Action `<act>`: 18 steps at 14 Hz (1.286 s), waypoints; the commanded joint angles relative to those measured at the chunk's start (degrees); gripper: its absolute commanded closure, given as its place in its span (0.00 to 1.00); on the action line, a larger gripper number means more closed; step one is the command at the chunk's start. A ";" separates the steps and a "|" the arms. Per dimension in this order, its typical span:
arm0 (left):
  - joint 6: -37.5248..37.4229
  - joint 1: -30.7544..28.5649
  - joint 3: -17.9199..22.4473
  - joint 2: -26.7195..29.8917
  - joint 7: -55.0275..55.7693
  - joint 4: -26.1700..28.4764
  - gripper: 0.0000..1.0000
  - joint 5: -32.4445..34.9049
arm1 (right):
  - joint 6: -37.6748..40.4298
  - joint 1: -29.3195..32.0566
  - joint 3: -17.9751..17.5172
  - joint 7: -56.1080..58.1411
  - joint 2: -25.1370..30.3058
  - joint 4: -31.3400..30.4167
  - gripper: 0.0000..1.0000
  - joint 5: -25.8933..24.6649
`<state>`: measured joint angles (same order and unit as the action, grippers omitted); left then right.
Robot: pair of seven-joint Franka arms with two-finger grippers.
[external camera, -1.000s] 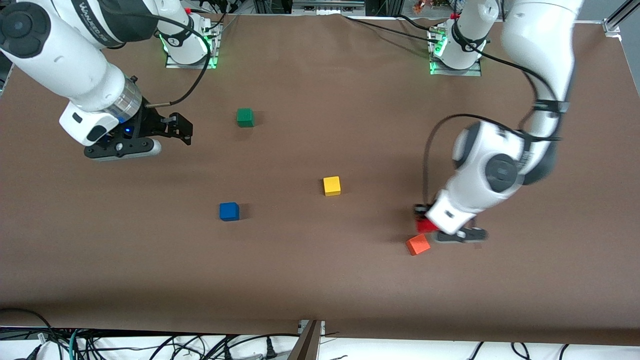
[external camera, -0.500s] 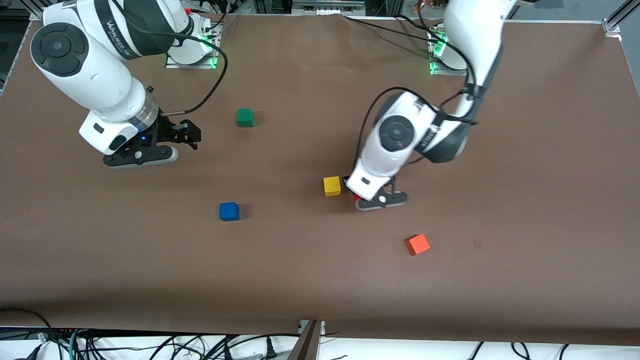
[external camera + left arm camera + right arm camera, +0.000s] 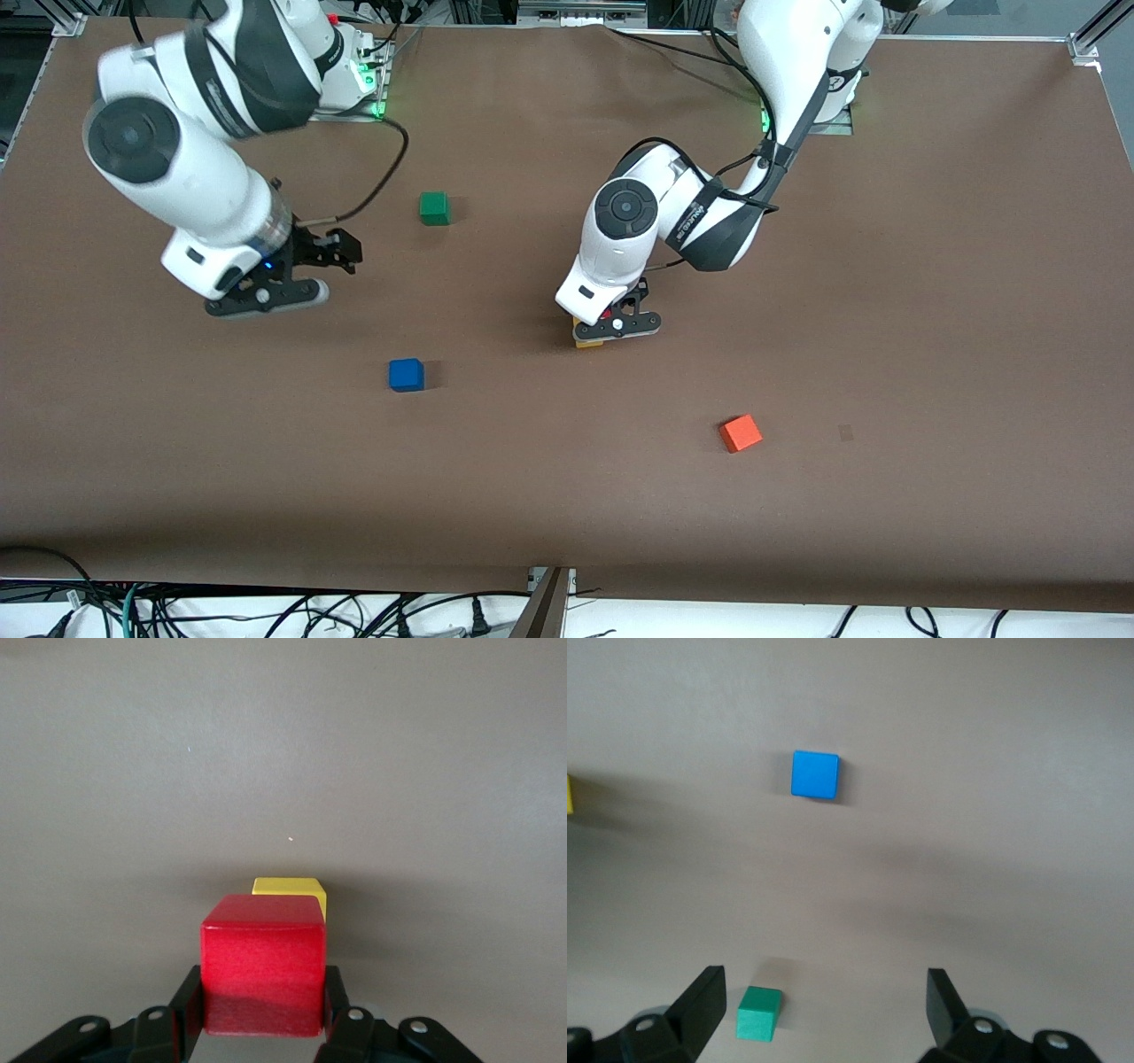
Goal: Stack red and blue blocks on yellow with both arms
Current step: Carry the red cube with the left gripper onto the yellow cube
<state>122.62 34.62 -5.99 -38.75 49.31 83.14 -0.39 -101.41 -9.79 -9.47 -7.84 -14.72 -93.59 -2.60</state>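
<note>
My left gripper is shut on the red block and holds it over the yellow cube, which shows only as an edge under the hand. In the left wrist view the red block sits between the fingers, and the yellow cube's top shows just past it. The blue block lies alone on the table toward the right arm's end. My right gripper is open and empty in the air between the blue block and a green cube.
A green cube lies farther from the front camera than the blue block and shows in the right wrist view. An orange cube lies nearer the front camera, toward the left arm's end. Brown mat covers the table.
My left gripper has carried the red block from beside the orange cube to over the yellow cube. My right arm has moved a little toward the blue block, still open.
</note>
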 commanded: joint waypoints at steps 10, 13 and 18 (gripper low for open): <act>-0.19 3.61 1.34 -5.19 1.58 -3.77 1.00 -0.40 | -0.36 0.21 -0.12 2.57 -1.45 1.74 0.00 -0.39; -0.19 3.61 1.34 -5.28 1.58 -3.95 1.00 0.48 | -0.54 0.21 -0.12 1.61 -1.36 1.57 0.00 -0.30; 0.96 3.52 1.69 -5.72 1.58 -4.03 1.00 0.74 | -5.80 0.13 -0.12 -0.77 -5.29 1.39 0.00 0.22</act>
<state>123.31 37.30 -5.37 -43.08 50.41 80.94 -0.30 -104.46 -9.76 -9.44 -7.27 -16.71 -92.64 -2.55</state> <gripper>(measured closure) 0.445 0.000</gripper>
